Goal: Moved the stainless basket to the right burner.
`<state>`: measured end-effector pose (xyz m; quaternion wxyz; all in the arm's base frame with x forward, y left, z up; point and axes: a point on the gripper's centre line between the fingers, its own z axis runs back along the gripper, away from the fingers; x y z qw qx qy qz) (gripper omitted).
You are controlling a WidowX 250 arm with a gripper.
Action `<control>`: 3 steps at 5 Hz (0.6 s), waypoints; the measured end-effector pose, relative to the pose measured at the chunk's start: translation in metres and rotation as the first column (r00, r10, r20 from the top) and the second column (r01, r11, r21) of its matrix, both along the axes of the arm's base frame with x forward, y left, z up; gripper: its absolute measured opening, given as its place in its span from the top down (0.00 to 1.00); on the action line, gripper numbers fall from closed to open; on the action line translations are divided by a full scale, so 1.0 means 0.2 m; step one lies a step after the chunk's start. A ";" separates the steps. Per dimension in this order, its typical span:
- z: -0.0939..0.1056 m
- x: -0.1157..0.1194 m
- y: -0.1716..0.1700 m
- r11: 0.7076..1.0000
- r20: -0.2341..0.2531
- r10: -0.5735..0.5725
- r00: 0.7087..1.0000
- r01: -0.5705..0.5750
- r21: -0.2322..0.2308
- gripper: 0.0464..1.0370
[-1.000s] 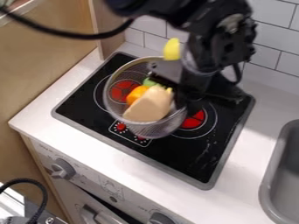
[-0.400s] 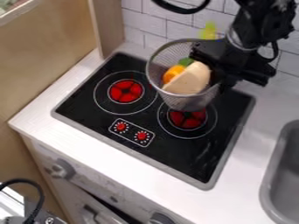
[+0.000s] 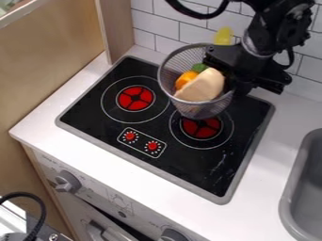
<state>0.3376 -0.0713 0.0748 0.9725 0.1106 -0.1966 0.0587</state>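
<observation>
basket (image 3: pixel 197 111) over black cooktop (image 3: pixel 207 170) | white counter (image 3: pixel 125 175) | grey sink (image 3: pixel 288 197) | tiled wall (image 3: pixel 155 21)

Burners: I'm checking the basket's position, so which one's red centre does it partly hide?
The right burner: the basket hides the back of its red centre, while the left burner's red centre shows whole.

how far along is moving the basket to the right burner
The basket is clear of the left burner and partly overlaps the right burner in view. The claw is at its rim, apparently holding it. Likely left: centre it over that burner, settle it and let go.
</observation>
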 end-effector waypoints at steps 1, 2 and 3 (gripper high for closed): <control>-0.01 0.00 -0.02 1.000 0.008 0.007 1.000 -0.007 -0.005 0.97; -0.01 0.00 -0.02 1.000 0.035 0.014 0.999 -0.014 -0.003 0.82; -0.01 0.00 -0.02 1.000 0.036 0.019 0.999 -0.019 -0.005 0.56</control>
